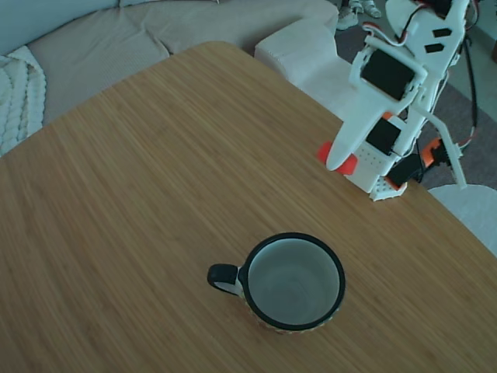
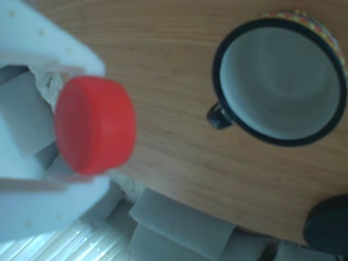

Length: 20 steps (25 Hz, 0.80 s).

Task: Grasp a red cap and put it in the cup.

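The red cap [image 2: 95,125] is pinched between the white fingers [image 2: 49,49] of my gripper [image 2: 97,128], which is shut on it. In the fixed view the gripper [image 1: 339,161] points down near the table's right edge, close to the arm's base, and the red cap [image 1: 347,164] peeks out on both sides of a fingertip. The cup [image 1: 295,281], a wide mug with a black rim and handle, stands upright with nothing inside, toward the front of the wooden table [image 1: 155,194]. In the other view the cup [image 2: 280,81] is at the upper right, apart from the cap.
The arm's base with orange-red clamp handles [image 1: 432,152] sits at the table's right edge. A beige sofa [image 1: 116,39] and a white footstool [image 1: 303,50] lie beyond the far edge. A dark round object [image 2: 328,225] shows at the other view's lower right.
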Tool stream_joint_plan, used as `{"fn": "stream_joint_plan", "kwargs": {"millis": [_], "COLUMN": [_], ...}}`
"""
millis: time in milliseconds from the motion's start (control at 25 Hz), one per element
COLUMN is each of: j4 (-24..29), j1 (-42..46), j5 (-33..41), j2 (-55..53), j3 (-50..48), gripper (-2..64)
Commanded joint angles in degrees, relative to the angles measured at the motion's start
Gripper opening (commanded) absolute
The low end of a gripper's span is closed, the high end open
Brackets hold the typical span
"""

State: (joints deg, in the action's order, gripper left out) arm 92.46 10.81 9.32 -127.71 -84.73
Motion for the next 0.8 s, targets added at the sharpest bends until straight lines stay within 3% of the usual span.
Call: {"fn": "stream_joint_plan", "kwargs": {"millis": [0, 320, 560, 760], "j4": [-1.1, -6.9, -7.3, -7.2], "j1": [0.1, 0.4, 0.6, 5.8], "j5": [0.2, -1.8, -1.9, -3.5], "j2": [-0.1, 3.6, 12.1, 18.1], "j3": [3.3, 3.3, 8.3, 12.9], "gripper": [0.4, 0.4, 0.4, 0.4]}}
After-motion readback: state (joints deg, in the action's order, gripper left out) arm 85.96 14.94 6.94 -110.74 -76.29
